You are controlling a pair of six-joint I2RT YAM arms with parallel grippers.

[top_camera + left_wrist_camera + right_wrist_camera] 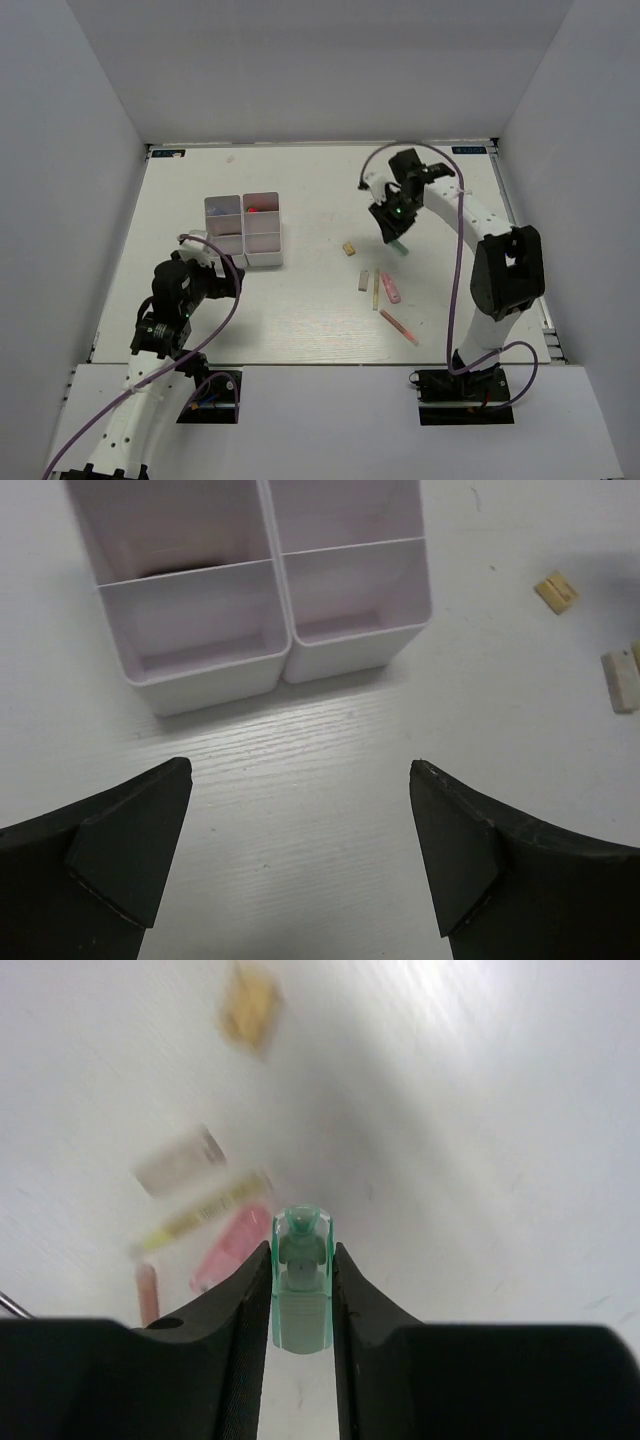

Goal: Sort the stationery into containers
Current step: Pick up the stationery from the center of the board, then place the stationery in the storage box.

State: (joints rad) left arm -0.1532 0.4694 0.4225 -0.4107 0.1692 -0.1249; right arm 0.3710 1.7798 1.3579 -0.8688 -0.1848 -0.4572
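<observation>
My right gripper point(392, 232) is shut on a green highlighter point(400, 247) and holds it above the table, right of centre. In the right wrist view the highlighter's clear green cap point(301, 1280) sticks out between the fingers point(245, 1300). Below it lie a beige eraser point(349, 248), a grey eraser point(364, 280), a yellowish pencil point(376, 291), a pink piece point(390, 288) and a pinkish pencil point(398, 326). The white compartment tray point(243, 232) stands centre left, with something red point(254, 209) inside. My left gripper point(197, 242) is open and empty just in front of the tray point(280, 630).
White walls close in the table on the left, back and right. The beige eraser point(556, 591) and grey eraser point(620, 680) show at the right of the left wrist view. A purple cable loops from each arm.
</observation>
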